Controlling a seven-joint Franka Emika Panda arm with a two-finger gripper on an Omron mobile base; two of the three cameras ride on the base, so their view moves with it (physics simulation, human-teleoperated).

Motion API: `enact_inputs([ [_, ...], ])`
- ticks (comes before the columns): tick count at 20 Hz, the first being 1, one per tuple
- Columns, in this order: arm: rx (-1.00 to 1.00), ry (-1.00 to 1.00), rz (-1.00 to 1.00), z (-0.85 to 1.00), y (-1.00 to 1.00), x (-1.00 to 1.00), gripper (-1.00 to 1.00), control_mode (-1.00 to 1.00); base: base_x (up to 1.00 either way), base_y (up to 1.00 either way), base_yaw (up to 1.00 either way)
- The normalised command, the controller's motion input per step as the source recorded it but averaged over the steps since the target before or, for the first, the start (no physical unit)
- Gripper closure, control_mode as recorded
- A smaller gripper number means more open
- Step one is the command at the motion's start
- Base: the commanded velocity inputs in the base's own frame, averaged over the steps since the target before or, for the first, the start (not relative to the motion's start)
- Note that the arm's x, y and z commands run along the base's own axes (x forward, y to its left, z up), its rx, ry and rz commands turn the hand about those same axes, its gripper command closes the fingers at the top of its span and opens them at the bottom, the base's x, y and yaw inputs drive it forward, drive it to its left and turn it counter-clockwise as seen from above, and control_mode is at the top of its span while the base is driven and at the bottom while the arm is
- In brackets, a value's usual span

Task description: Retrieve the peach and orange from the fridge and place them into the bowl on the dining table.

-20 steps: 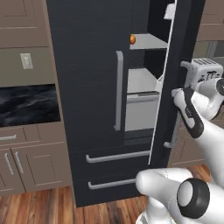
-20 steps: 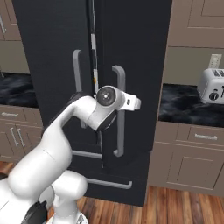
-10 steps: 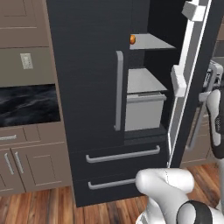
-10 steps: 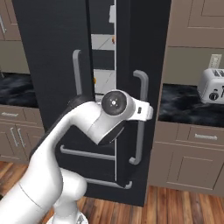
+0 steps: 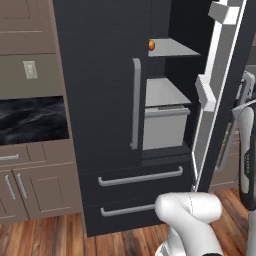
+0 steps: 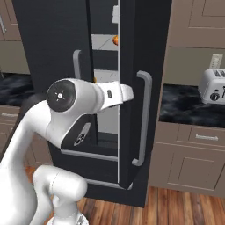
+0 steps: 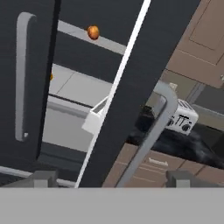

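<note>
My gripper's fingers (image 7: 43, 178) show as two stubs cut off by the bottom edge. Up-left of my hand, a small round fruit (image 7: 92, 32) on the fridge (image 7: 131, 87) shelf is too small to tell as peach or orange. Another orange speck is mostly hidden behind the closed left door.

My gripper (image 7: 111, 177) stands with its jaws spread wide, nothing between the two dark fingertips (image 7: 43, 177). My white arm (image 6: 83, 99) reaches forward, elbow bent, wrist roughly level.
</note>
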Motion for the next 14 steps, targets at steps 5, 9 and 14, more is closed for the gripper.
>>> enact_inputs([
  [5,-0.63,0.02,0.0,0.37,0.9,-0.08,-1.0,-1.0,0.0,0.0,0.0],
  [9,-0.49,0.16,-0.06,0.17,0.62,0.0,-1.0,-1.0,0.0,0.0,0.0],
  [14,-0.35,0.32,-0.05,0.21,0.25,0.15,-1.0,-1.0,0.0,0.0,0.0],
])
